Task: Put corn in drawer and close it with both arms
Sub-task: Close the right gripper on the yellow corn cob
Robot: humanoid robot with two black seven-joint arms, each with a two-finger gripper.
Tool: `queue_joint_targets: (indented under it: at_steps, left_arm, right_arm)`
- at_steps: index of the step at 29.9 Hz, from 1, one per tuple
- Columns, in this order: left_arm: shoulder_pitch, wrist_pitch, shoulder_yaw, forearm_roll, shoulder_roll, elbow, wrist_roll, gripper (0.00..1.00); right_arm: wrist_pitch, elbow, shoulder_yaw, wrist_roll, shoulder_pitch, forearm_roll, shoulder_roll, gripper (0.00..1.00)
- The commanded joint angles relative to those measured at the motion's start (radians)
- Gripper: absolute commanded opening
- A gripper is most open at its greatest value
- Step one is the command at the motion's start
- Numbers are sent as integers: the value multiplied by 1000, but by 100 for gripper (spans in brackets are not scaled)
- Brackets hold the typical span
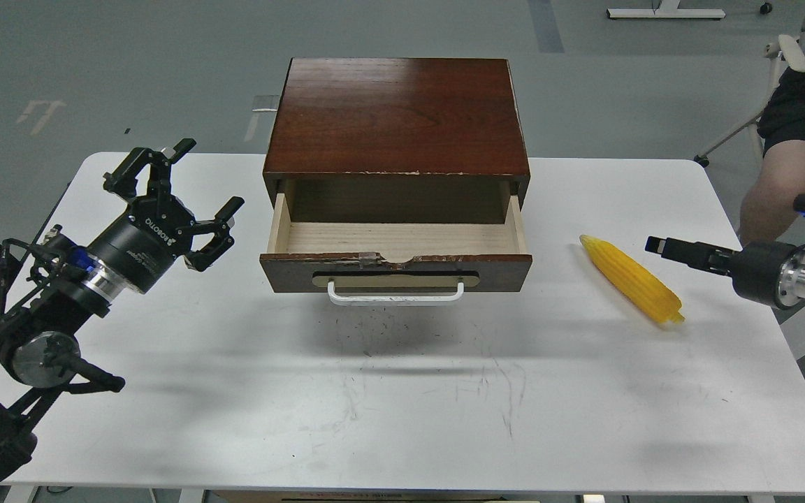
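The yellow corn (632, 279) lies on the white table (402, 391), right of the drawer, with its thin tip pointing to the back left. The drawer (395, 269) is pulled open; its pale wood inside is empty and its white bar handle (395, 297) faces me. My left gripper (179, 185) is open and empty, held above the table left of the drawer. My right gripper (657, 245) is seen edge-on, just right of the corn and apart from it. Its fingers cannot be told apart.
The dark red-brown cabinet (395, 115) holding the drawer stands at the back middle of the table. A seated person's leg (780, 185) and a chair are beyond the table's right back corner. My right arm's wrist (773, 272) hangs over the table's right edge.
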Motion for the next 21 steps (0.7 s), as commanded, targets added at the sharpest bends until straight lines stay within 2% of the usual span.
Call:
queue_joint_targets:
  at_steps: [1,8,12,15,16,17,18,19,21]
  left_arm:
    - [0,0,0,0,1,-1,0,100]
    - [0,0,0,0,-1,1,0,100]
    - [0,0,0,-1,-1,1,0,100]
    - [1,0,0,-1,1,-1,0,100]
    - [1,0,0,-1,1,-1,0,100]
    - [1,0,0,-1,1,-1,0,100]
    - [0,0,0,-1,1,-1,0,100]
    - [0,0,0,-1,-1,-1,0,100]
    - [0,0,0,0,-4,-1,0,100]
  right_arm:
    - [-52,-31,-99,0,25,-8,20,100]
    - [-122,-74,-150,0,22,-8,107,100]
    - [-126,-76,-168,0,22,-7,116,94]
    - [-127,-77,-184,0,18,-8,122,80]
    - [-127,-79,-193,0,18,-7,122,67]
    - [-127,-79,-193,0,18,-7,122,67]
    - [-127,-79,-197,0,18,-7,122,56]
    - [-127,-79,-199,0,17,-7,122,49]
    - [-127,-79,-201,0,17,-7,121,43]
